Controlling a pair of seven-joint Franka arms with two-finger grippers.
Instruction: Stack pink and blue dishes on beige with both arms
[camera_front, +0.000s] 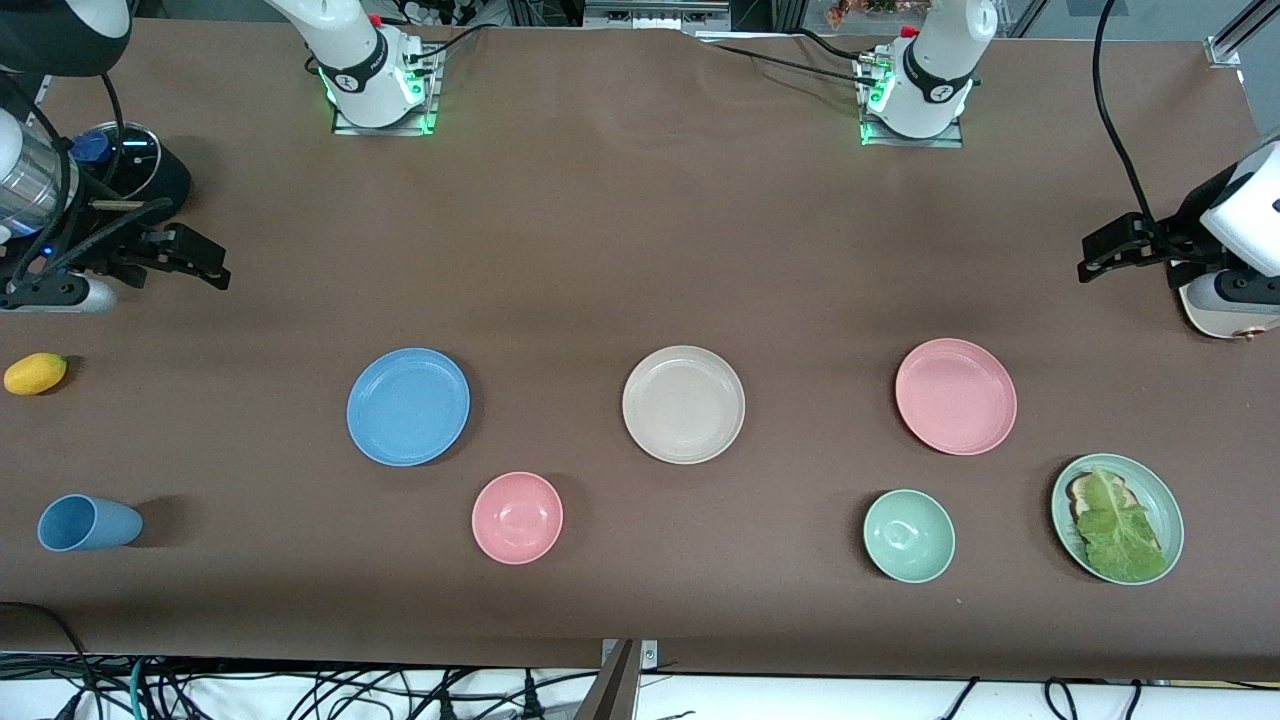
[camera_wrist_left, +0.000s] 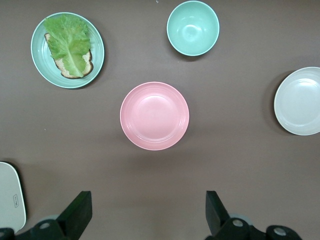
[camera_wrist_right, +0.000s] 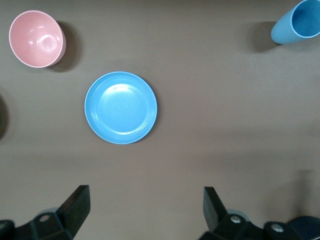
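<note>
Three equal plates are laid in a row across the brown desk (camera_front: 640, 220). The beige plate (camera_front: 683, 404) is set in the middle, the blue plate (camera_front: 408, 406) lies toward the right arm's end and the pink plate (camera_front: 955, 396) toward the left arm's end. No plate is stacked yet, and all three are well apart from one another.

The left end effector (camera_front: 1120, 245) is held above the desk at the left arm's end, with its jaws spread wide and nothing between them. In the left wrist view the pink plate (camera_wrist_left: 154, 116) is seen centred ahead of the two black fingers (camera_wrist_left: 75, 214), with the beige plate (camera_wrist_left: 299, 101) off to one side. The right end effector (camera_front: 185, 258) is held above the desk at the right arm's end, likewise fully spread and empty. In the right wrist view the blue plate (camera_wrist_right: 121, 107) is seen ahead of its fingers (camera_wrist_right: 74, 209), slightly off the midline.

Each coloured plate is judged to be nearer to the arm at its own end, so a split of one plate per arm is suggested. Being round, the plates offer no long axis, so a rim grasp is probably needed, followed by a carry inward toward the middle.

A pink bowl (camera_front: 517, 517), a green bowl (camera_front: 908, 535), a lettuce plate (camera_front: 1117, 517) and a blue cup (camera_front: 88, 522) are placed nearer the front camera.
</note>
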